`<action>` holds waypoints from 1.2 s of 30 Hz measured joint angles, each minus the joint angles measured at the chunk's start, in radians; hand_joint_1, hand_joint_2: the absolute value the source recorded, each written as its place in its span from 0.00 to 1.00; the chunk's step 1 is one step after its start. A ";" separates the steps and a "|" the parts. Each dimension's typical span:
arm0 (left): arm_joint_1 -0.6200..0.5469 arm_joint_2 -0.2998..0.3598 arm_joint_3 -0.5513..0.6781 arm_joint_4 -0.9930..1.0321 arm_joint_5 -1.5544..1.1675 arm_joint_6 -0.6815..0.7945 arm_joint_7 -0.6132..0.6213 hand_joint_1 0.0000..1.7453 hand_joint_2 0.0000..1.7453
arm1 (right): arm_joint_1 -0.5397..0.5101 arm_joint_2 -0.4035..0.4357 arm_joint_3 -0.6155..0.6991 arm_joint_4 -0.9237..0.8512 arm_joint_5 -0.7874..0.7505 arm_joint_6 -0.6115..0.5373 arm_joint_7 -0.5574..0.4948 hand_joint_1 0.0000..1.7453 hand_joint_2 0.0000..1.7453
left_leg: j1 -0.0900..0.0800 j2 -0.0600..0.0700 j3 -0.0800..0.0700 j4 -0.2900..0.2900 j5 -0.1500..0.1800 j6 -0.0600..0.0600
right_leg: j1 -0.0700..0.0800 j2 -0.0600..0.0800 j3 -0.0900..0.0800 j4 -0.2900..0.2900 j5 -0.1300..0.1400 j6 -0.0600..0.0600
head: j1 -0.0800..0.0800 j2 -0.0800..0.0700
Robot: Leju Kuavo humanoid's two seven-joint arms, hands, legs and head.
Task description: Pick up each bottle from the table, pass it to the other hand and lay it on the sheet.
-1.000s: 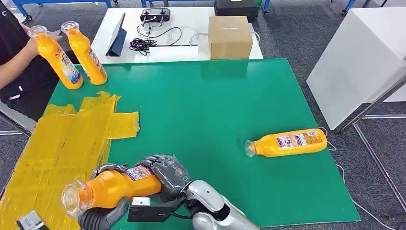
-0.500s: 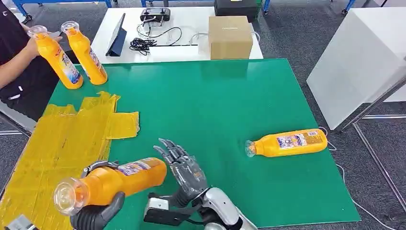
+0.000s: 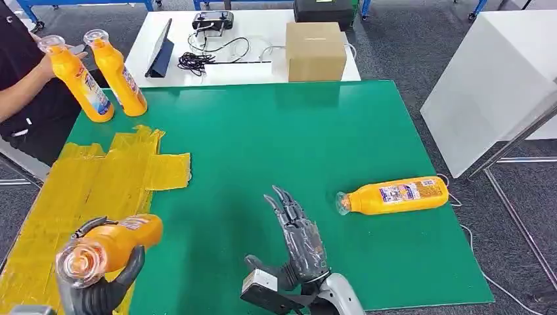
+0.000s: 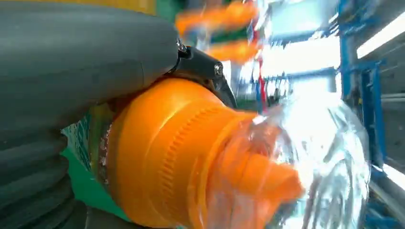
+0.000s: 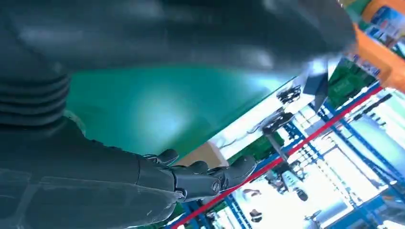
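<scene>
An orange bottle (image 3: 108, 246) is grasped by the left hand (image 3: 98, 289) above the yellow sheet (image 3: 85, 190). The right hand (image 3: 299, 239) is held released, fingers spread. Another bottle (image 3: 394, 195) is seen lying on the green table (image 3: 276, 131).

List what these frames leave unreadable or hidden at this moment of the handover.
- Left hand: in the head view the picture's bottom edge cuts it off; in the left wrist view the held bottle covers its fingers.
- Held bottle's label: partly visible but small and blurred in the head view.
- Person's hand behind the far bottles: partly hidden by them.
- Right wrist view: background blurred.
</scene>
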 measured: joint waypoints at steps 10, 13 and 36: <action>-0.072 0.016 -0.015 0.172 -1.012 0.448 0.369 1.00 1.00 | 0.060 -0.039 -0.090 -0.115 0.045 0.006 0.021 0.00 0.00 | 0.000 0.000 0.000 0.000 0.000 0.000 | -0.001 0.000 0.000 0.000 0.000 0.000 | 0.000 0.000; -0.081 0.040 -0.023 0.248 -1.092 0.466 0.419 1.00 1.00 | 0.071 -0.060 -0.143 -0.146 0.039 0.016 0.019 0.00 0.00 | 0.000 0.000 0.000 0.000 0.000 0.000 | -0.001 0.000 0.000 0.000 0.000 0.000 | 0.000 0.000; -0.176 0.345 -0.349 0.486 -1.215 0.263 0.937 0.00 0.00 | 0.104 -0.085 -0.243 -0.199 0.052 0.055 0.003 0.00 0.00 | 0.000 0.000 0.000 0.000 0.000 0.000 | 0.000 0.000 0.000 0.000 0.000 0.000 | 0.000 0.000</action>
